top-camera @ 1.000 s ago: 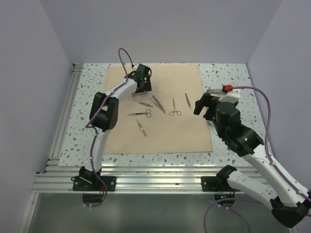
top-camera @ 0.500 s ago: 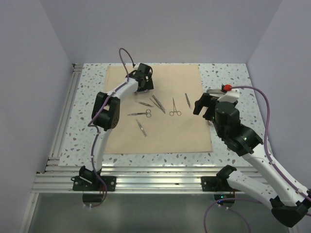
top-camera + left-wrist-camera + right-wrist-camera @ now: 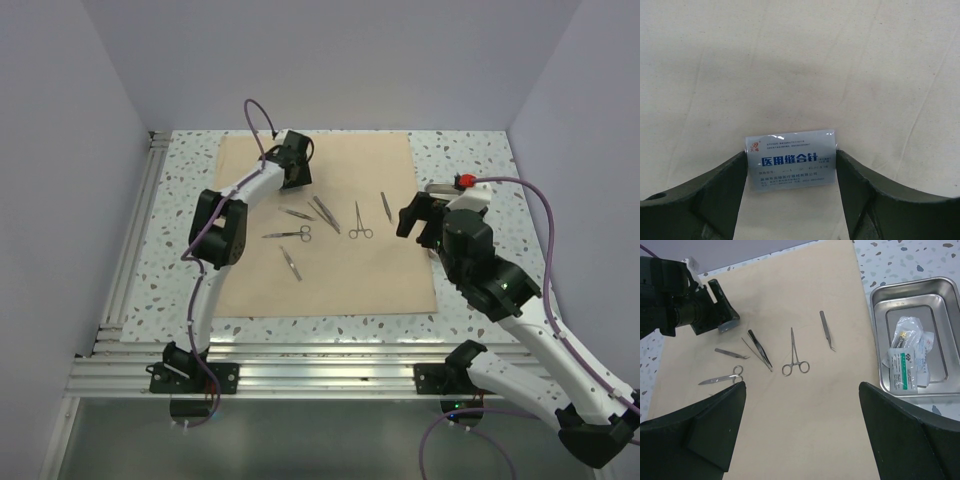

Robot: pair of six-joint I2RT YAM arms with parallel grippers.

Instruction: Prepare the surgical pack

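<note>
The tan cloth sheet lies flat on the table. My left gripper hovers over its far left part, closing on a blue-printed clear packet pinched by its two side edges just above the cloth. Scissors, ring-handled forceps and several tweezers lie loose on the cloth. My right gripper is open and empty above the cloth's right side. The steel tray sits off the cloth's right edge with more packets in it.
The right wrist view shows the scissors, forceps, a bent tweezer and the left gripper. Speckled tabletop surrounds the cloth. Aluminium rails border the left and near edges. Walls enclose the table.
My left gripper has shifted very slightly over the cloth's far left part with the packet. The right arm and the instruments have not moved.
</note>
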